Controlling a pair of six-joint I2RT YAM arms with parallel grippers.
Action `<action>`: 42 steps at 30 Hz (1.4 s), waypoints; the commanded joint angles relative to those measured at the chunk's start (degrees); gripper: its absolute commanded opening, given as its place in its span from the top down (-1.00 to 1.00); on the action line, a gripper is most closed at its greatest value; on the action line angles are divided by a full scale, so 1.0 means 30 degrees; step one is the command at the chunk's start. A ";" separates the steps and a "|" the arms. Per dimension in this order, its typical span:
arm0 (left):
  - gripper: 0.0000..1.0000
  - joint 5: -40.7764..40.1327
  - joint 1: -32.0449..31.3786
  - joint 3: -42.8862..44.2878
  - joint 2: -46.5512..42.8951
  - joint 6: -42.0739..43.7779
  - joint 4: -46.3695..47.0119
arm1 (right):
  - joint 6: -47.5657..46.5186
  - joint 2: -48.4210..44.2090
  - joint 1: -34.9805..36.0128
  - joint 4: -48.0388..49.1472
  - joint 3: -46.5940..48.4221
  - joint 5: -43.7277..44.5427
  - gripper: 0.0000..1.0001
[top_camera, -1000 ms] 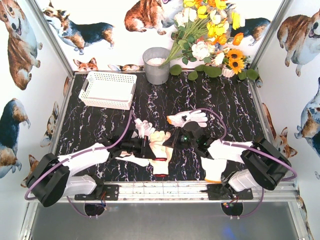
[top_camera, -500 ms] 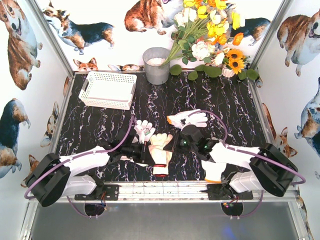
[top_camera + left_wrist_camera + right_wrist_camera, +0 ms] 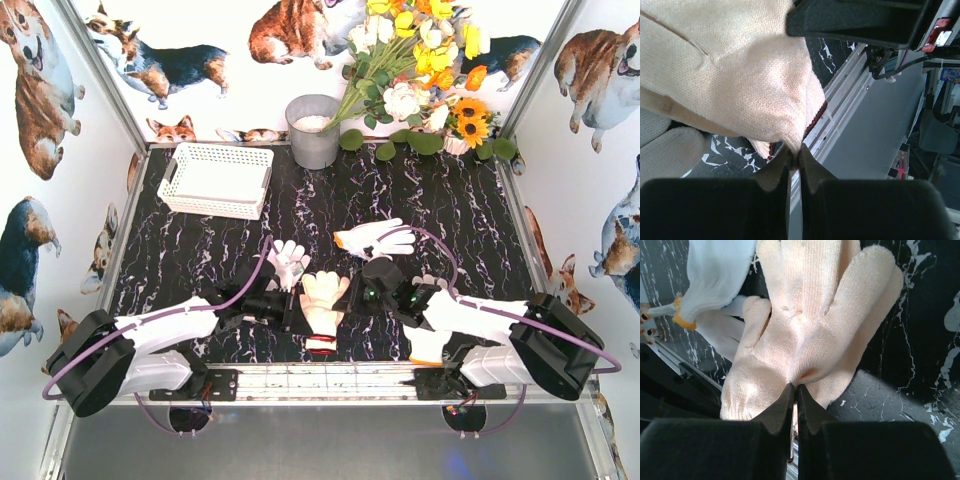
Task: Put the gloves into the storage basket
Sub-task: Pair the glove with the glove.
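Cream knit glove (image 3: 323,298) near centre: left gripper (image 3: 794,150) and right gripper (image 3: 794,388) each pinch an edge, laying it down on the matching glove. White lattice plastic basket (image 3: 215,208) well apart, far-left corner.

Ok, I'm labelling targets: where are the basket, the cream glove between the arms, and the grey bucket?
basket (image 3: 215,207): top view, its near wall.
cream glove (image 3: 322,308): top view, its palm.
grey bucket (image 3: 312,145): top view, its side wall.

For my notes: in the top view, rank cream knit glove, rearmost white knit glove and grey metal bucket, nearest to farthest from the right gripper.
1. Cream knit glove: pinched by the right gripper, front centre.
2. Rearmost white knit glove: just beyond.
3. Grey metal bucket: far edge.
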 commanded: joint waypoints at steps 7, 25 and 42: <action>0.60 0.0267 -0.0366 0.0137 0.0379 0.0745 -0.0115 | 0.0182 0.0416 0.0270 0.0213 0.0187 0.0435 1.00; -0.40 -0.2921 -0.0366 -0.1231 -0.2818 -0.1362 -0.0665 | 0.0745 -0.3823 0.0689 -0.5474 0.1022 0.0520 -0.02; -0.45 -0.1131 -0.0366 -0.2789 -0.1809 -0.2852 0.2955 | 0.2695 -0.3227 0.1585 -0.1355 -0.2068 -0.2174 0.20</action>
